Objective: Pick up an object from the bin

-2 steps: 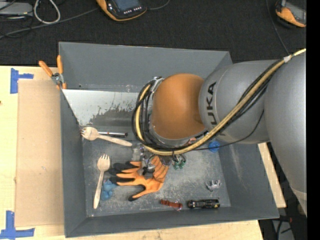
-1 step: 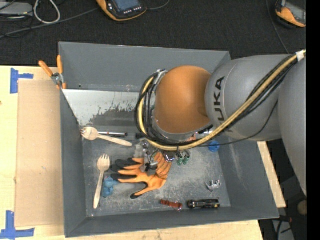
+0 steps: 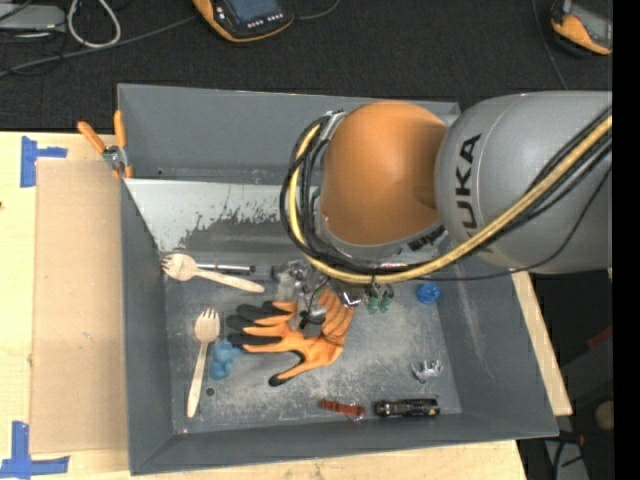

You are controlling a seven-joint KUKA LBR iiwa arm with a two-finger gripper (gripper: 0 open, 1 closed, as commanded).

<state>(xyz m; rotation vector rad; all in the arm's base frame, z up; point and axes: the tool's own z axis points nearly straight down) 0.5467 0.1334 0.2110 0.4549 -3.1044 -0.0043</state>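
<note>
My gripper (image 3: 308, 306) hangs below the arm's orange cover, low over the middle of the bin. It sits right at the upper edge of an orange and black work glove (image 3: 300, 346) that lies flat with its fingers pointing left. Whether it touches the glove I cannot tell, as the cover hides most of it. A wooden fork (image 3: 205, 271) lies to the upper left of the gripper. A small green thing (image 3: 377, 303) sits just to its right.
A wooden fork (image 3: 203, 353) and a small blue thing (image 3: 220, 365) lie left of the glove. A blue piece (image 3: 428, 293) lies right of the gripper, and a metal clip (image 3: 427, 370), a black oblong thing (image 3: 407, 407) and a small red thing (image 3: 342, 407) lie right and near the front wall.
</note>
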